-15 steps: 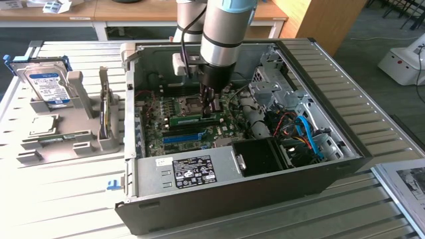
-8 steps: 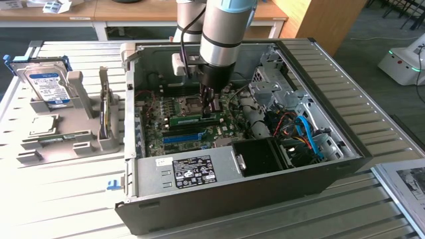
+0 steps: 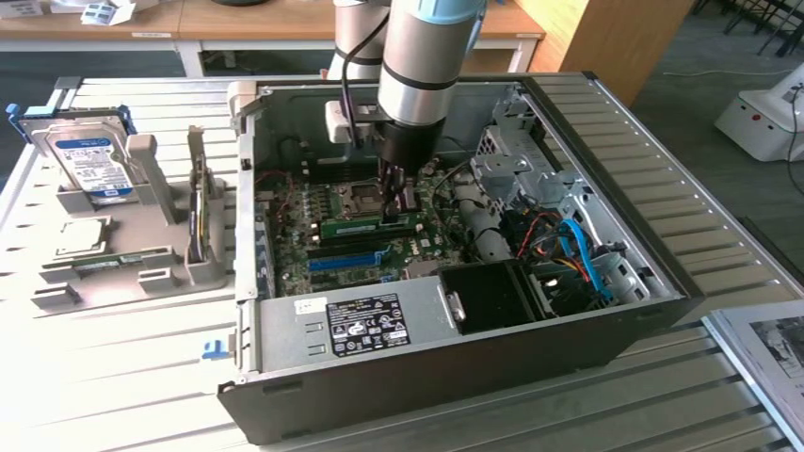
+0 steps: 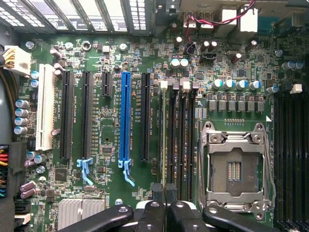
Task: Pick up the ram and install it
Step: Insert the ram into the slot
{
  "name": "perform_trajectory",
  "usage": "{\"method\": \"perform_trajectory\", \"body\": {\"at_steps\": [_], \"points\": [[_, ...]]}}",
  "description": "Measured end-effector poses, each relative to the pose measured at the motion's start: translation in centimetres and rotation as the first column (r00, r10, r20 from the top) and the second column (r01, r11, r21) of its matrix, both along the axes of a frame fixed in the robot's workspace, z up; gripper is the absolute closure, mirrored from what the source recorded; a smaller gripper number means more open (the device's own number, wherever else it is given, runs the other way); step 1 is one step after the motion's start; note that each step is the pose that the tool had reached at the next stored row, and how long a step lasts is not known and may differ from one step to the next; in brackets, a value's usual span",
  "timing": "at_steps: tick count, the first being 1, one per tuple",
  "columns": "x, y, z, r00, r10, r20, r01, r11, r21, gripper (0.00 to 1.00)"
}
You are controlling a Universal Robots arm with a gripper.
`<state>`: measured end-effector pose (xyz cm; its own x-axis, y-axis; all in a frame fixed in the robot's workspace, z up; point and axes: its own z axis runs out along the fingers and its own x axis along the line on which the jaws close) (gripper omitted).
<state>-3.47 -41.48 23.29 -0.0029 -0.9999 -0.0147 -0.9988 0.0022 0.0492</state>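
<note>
Slatted table [image 3: 113, 395], open case [image 3: 503, 372]: pincer [image 3: 401, 215] pressed together at ram [image 3: 354, 226] end.
Long axis toward exterior view's left of pincer, along slots [image 4: 181, 140]; gripped or just pressed, unclear.

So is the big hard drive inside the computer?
No, the hard drive stands in a grey holder outside the computer case, at the exterior view's left.
</note>
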Motion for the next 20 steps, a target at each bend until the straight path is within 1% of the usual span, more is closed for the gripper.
{"method": "perform_trajectory", "body": {"at_steps": [15,20], "points": [[0.00,0.00,-0.01,1.0000,-0.009,0.0000,0.009,1.0000,0.0001,0.89],[0.00,-0.01,-0.21,1.0000,-0.009,0.0000,0.009,1.0000,-0.0001,0.89]]}}
